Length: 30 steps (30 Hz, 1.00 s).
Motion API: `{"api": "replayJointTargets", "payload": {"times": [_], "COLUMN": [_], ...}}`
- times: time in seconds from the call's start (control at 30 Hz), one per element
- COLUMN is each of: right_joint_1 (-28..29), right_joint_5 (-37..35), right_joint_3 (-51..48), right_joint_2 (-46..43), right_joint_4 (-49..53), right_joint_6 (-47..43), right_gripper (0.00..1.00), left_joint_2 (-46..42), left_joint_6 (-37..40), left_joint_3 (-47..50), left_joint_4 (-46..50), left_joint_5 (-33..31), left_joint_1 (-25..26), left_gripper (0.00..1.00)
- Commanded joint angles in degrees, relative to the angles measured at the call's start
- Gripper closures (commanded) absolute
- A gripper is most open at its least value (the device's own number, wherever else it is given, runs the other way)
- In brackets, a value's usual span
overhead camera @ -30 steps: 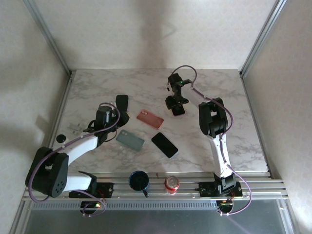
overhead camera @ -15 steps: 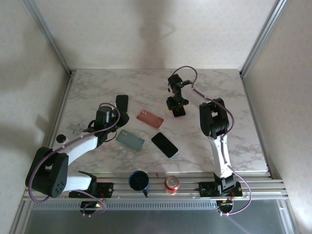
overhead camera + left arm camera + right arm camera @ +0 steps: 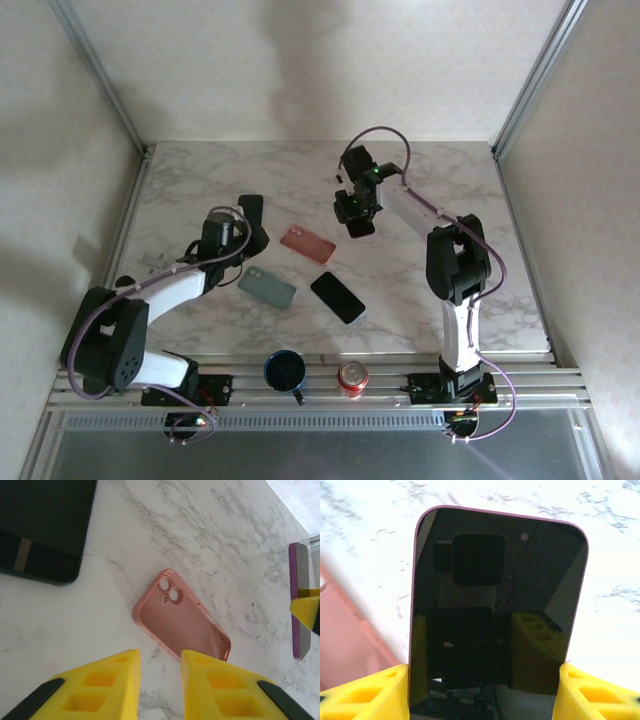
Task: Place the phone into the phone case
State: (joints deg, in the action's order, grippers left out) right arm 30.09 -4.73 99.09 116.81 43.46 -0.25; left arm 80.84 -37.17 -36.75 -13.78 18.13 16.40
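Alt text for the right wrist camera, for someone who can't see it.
A purple-edged phone, dark screen toward the camera, is clamped between the yellow fingers of the right gripper, marble table behind. A pink case shows at left.

I see a white, grey-veined marble tabletop (image 3: 470,290) beneath the left gripper (image 3: 255,238) and right gripper (image 3: 358,222). Plain off-white walls (image 3: 300,70) stand beyond and beside them, with aluminium posts (image 3: 100,75) in the far corners. The light is soft and even.
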Motion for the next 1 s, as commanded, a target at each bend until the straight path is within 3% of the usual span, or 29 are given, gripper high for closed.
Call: {"api": "replayJointTargets", "payload": {"times": [0.0, 0.47, 0.7, 0.9, 0.97], "right_joint_1": [2.36, 11.00, 12.12, 7.21, 6.21], "right_joint_5": [-0.68, -6.27, -6.80, -8.56, -8.80], "right_joint_3": [-2.83, -13.87, -21.23, -21.88, -21.75], "right_joint_2": [-3.86, -11.98, -16.53, -15.89, -14.98], "right_joint_4": [-0.56, -0.65, -4.26, -3.69, -3.91], "right_joint_6": [-0.23, 3.11, 5.80, 11.72, 11.55], "right_gripper": [0.41, 0.43, 0.42, 0.28, 0.18], "left_joint_2": [3.42, 24.42, 25.35, 25.43, 25.59], "left_joint_6": [3.19, 8.72, 9.24, 7.78, 7.51], "left_joint_3": [-5.11, -23.13, -23.65, -22.43, -22.18], "left_joint_4": [1.21, 5.87, 4.96, 2.72, 2.14], "left_joint_5": [3.78, 22.23, 23.55, 23.70, 23.96], "left_joint_1": [0.03, -0.84, -1.24, -1.29, -1.29], "left_gripper": [0.72, 0.62, 0.62, 0.62, 0.62]}}
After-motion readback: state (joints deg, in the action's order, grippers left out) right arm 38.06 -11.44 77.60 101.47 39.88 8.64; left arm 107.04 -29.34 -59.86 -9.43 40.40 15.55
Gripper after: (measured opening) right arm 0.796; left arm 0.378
